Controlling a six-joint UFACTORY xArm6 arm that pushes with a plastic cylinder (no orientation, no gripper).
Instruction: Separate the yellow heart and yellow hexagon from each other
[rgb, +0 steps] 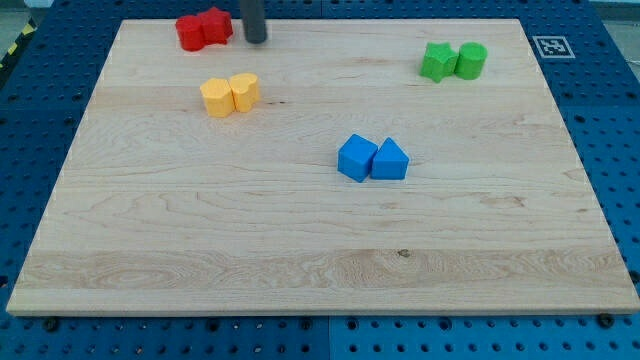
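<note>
The yellow hexagon (217, 98) and the yellow heart (245, 90) sit touching each other at the upper left of the wooden board (320, 240), hexagon on the left, heart on the right. My tip (257, 40) stands near the board's top edge, just right of the red blocks and above the yellow pair, apart from both yellow blocks.
Two red blocks (204, 29) touch each other at the top left. A green star-like block (436, 61) and a green cylinder (471, 60) sit together at the top right. A blue cube (356, 157) and a blue triangular block (390, 160) touch near the middle.
</note>
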